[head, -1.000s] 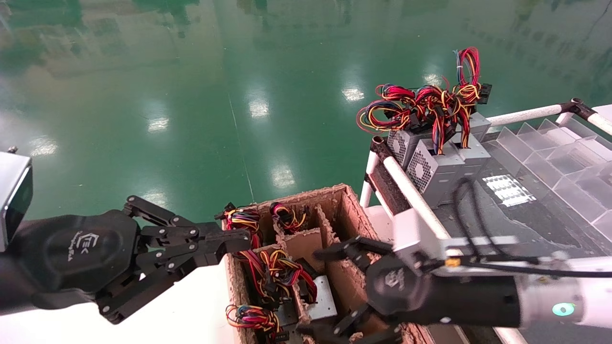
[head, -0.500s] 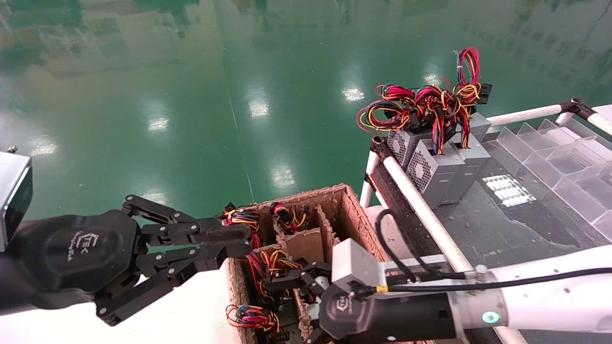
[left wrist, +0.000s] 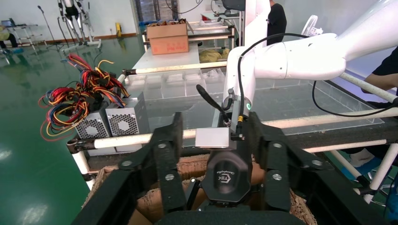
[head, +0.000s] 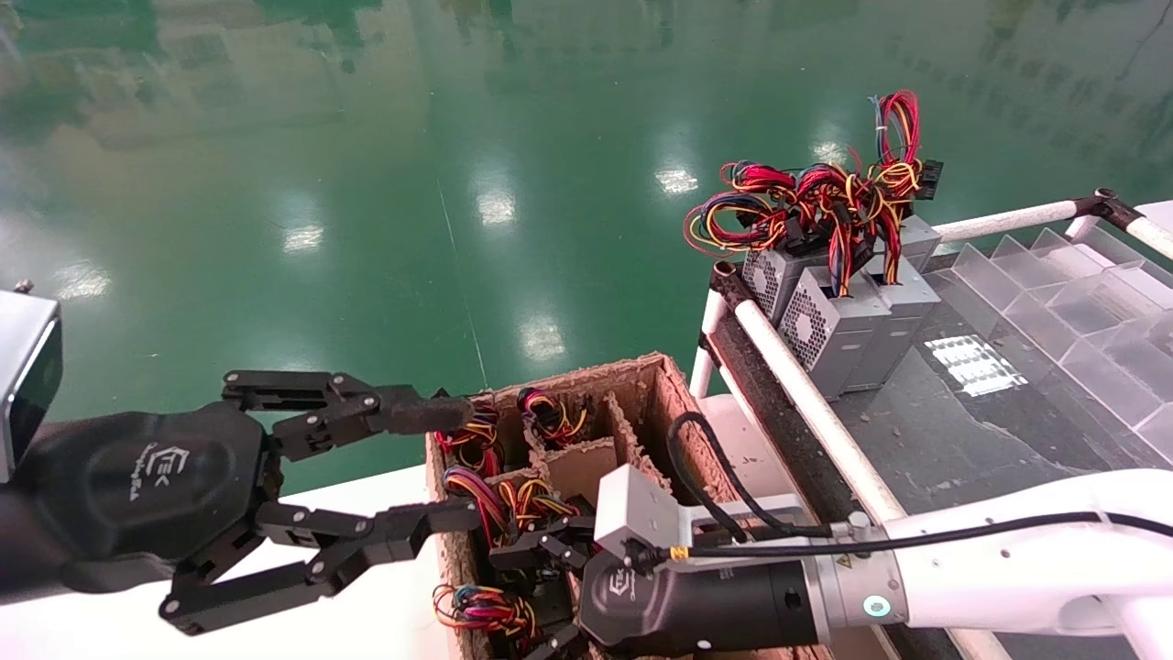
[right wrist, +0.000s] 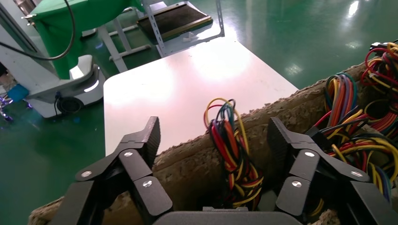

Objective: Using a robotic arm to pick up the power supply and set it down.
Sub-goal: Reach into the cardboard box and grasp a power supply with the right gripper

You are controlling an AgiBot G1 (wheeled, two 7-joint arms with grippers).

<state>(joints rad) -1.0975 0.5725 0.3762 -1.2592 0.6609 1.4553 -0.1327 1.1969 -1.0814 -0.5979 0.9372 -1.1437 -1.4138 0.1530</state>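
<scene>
The right black linkage pincer (right wrist: pixel 213 140), spread wide, dips into the brown cardboard divider box (head: pixel 674 403), straddling the grey metal power supply's coloured wire bundle (right wrist: pixel 232 154) beneath it for gripping; the left pincer (head: pixel 431 467) is partly open beside the box

Bright overhead lamps throw white glare patches on the glossy green floor (head: pixel 385 183); the white counter (right wrist: pixel 187 89) blows out, and wrist views bend at the edges.
</scene>
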